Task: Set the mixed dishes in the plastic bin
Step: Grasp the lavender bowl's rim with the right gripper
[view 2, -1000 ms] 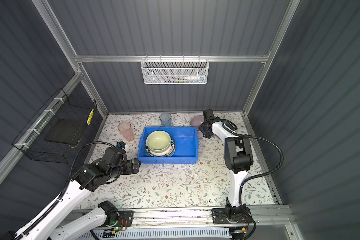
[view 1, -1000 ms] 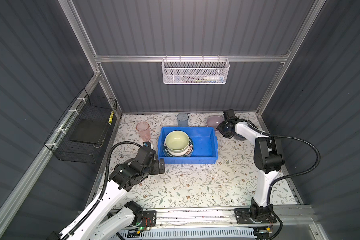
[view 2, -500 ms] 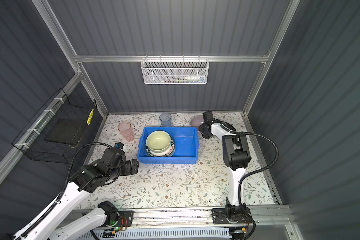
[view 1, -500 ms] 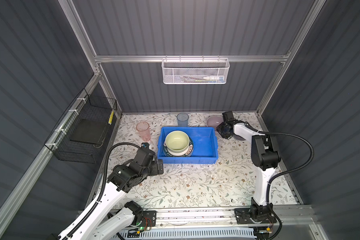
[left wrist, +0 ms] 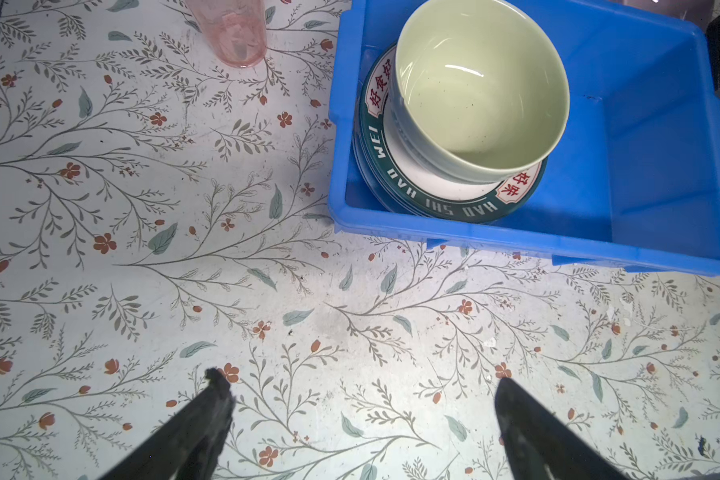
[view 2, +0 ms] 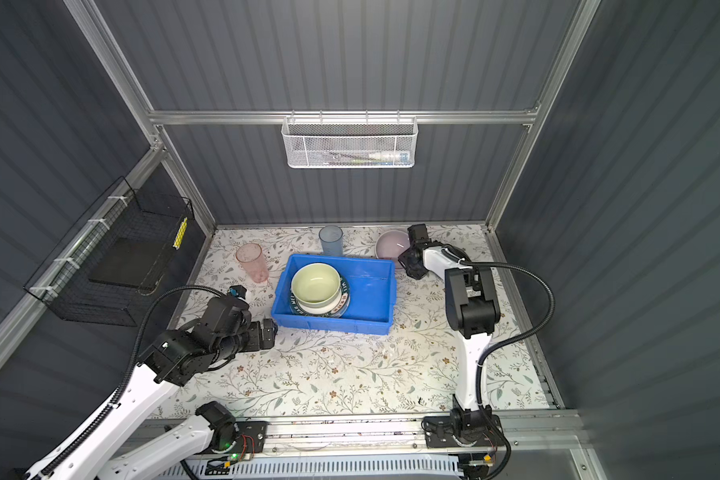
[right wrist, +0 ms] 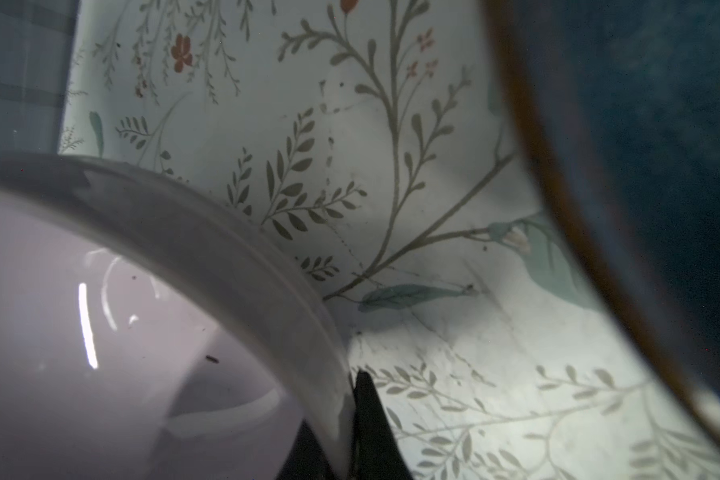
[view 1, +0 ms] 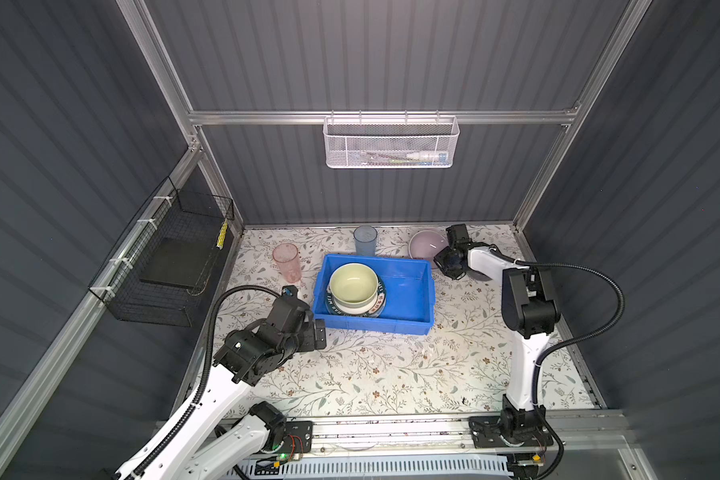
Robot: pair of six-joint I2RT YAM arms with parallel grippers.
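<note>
Pink bowl (right wrist: 100, 332) upright, rim pinched between the closed fingers (right wrist: 366, 415) of the right gripper (right wrist: 341, 440): one finger outside the wall, the other inside. Whether lifted clear of the floral tabletop (left wrist: 100, 291) not discernible. Dark-blue bowl (right wrist: 661, 166) near the outer finger, apart from the pink bowl, a strip of tabletop between the two. In a top view, plastic bin (view 1: 375, 326) just beside the right gripper (view 1: 443, 252), on its side toward the left arm. Inside the bin, at the end farther from the right fingers: green bowl (view 1: 353, 284) upright on a dark-rimmed lettered plate (left wrist: 445, 203), itself topping a stack of plates. Left gripper (left wrist: 358, 386) with fingers (left wrist: 208, 411) spread wide, only tabletop between them; bin's near wall ahead of the fingertips, apart from them. Pink tumbler (left wrist: 233, 33) farther ahead, standing beside the bin's short wall. Blue tumbler (view 1: 365, 241) upright behind the bin's far wall, between pink tumbler and pink bowl, well apart from both sets of fingers. White mesh basket (view 1: 391, 145) on the back wall and black wire basket (view 1: 163, 291) on the side wall, well apart from either gripper.
</note>
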